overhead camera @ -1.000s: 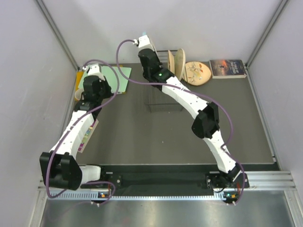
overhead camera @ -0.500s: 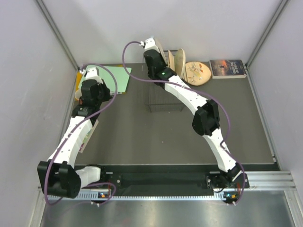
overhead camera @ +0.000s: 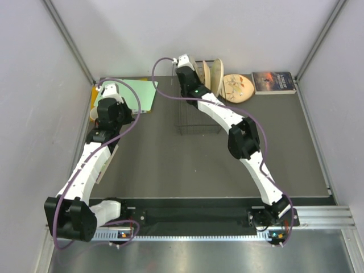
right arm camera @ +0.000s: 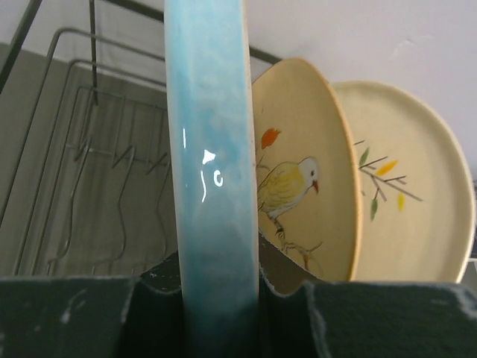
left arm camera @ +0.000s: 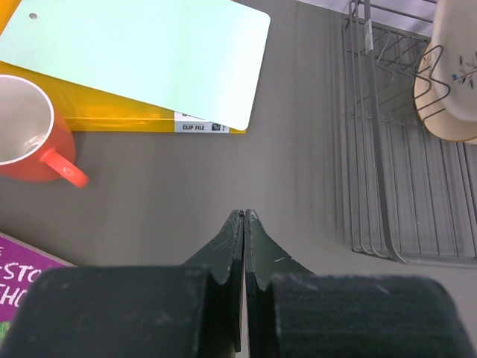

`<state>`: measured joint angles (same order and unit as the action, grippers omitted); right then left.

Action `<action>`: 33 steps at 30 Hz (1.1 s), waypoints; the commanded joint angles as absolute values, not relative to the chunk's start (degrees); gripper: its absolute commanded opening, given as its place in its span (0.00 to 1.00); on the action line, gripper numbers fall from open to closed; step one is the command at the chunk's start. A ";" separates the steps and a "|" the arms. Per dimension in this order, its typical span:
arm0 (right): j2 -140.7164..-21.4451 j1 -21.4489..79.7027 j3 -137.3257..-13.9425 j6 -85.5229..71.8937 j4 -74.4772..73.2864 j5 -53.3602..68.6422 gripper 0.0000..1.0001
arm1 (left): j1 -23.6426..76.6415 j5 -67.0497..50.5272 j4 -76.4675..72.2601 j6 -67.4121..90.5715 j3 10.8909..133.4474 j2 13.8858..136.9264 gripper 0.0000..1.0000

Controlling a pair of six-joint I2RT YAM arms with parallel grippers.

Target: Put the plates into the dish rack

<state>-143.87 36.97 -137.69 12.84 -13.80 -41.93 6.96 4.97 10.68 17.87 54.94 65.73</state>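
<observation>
Right gripper (right arm camera: 220,282) clamps one blue plate (right arm camera: 209,149); two patterned plates (right arm camera: 298,186) behind; left gripper (left arm camera: 244,224) closed.

High rear overview downward; two close wrist views, dish rack (left arm camera: 395,186) common to all.

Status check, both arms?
Left jaws shut, empty. Right jaws shut on blue plate, on edge by rack. Bird plate close alongside, tight gap.

Blue plate (right arm camera: 211,186) upright at wire rack (right arm camera: 89,209) (black), beside patterned plates (right arm camera: 298,179).
</observation>
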 commanded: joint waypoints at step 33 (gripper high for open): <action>-142.91 32.78 -138.26 19.24 3.42 -45.70 0.34 | 6.77 -2.11 11.87 18.11 58.10 66.71 0.00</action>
